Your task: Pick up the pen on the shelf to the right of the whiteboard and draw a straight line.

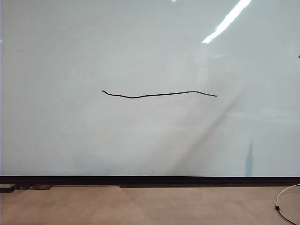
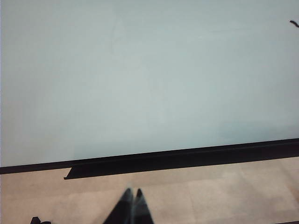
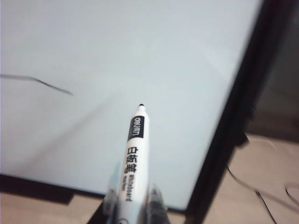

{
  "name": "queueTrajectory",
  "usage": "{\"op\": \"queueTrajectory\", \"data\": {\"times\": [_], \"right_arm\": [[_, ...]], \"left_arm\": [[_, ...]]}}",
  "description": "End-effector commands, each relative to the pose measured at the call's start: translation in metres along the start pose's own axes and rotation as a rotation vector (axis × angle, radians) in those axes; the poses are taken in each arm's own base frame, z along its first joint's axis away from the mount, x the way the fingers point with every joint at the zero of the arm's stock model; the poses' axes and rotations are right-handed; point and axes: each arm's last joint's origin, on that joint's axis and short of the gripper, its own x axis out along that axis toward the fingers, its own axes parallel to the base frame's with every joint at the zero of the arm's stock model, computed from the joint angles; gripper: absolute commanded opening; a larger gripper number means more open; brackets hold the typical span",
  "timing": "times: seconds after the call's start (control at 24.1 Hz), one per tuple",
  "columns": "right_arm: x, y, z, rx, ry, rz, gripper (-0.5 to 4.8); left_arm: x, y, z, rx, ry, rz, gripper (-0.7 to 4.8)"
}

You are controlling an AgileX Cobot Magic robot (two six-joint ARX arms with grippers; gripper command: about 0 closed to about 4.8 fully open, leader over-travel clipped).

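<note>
Whiteboard: the whiteboard (image 1: 150, 56) fills nearly the whole exterior view, glossy and pale, with a black strip (image 1: 150, 180) along its bottom edge and beige floor (image 1: 140, 206) beneath it.
Straight line: the straight line (image 1: 159, 94) runs roughly level and slightly wavy across the middle of the whiteboard, well above the black strip.
Pen: the pen (image 3: 134, 158) is clamped in the right end effector, its dark tip aimed at the whiteboard but apart from it, off past the end of the straight line.
Right end effector: the right end effector (image 3: 132, 198) is closed around the pen's white barrel, low before the whiteboard.
Left end effector: the left end effector (image 2: 131, 193) has its fingers pressed together, holding nothing, above the floor just before the black strip.
Cable: a white and black cable (image 1: 283, 199) lies on the floor near the whiteboard's right end.
</note>
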Motion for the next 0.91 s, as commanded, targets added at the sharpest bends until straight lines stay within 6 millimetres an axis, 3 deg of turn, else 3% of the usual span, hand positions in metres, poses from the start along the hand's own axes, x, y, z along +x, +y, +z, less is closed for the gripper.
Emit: {"op": "queueTrajectory", "data": {"times": [0.04,0.29,0.62,0.91], "right_arm": [[0.003,-0.002,-0.005,0.02,-0.077,-0.003,-0.07],[0.006,-0.008,-0.019,0.05,-0.063,0.002,-0.07],[0.003,-0.023,-0.019,0.097,-0.078,-0.048,-0.07],[0.003,-0.024,-0.013,0.121,-0.126,-0.082,-0.07]], "left_arm": [[0.0,0.0,0.002,0.002,-0.011,0.0,-0.05],[0.0,0.0,0.002,0.001,-0.01,0.0,-0.05],[0.0,0.0,0.002,0.001,-0.009,0.0,-0.05],[0.0,0.0,0.002,0.001,-0.009,0.0,-0.05]]}}
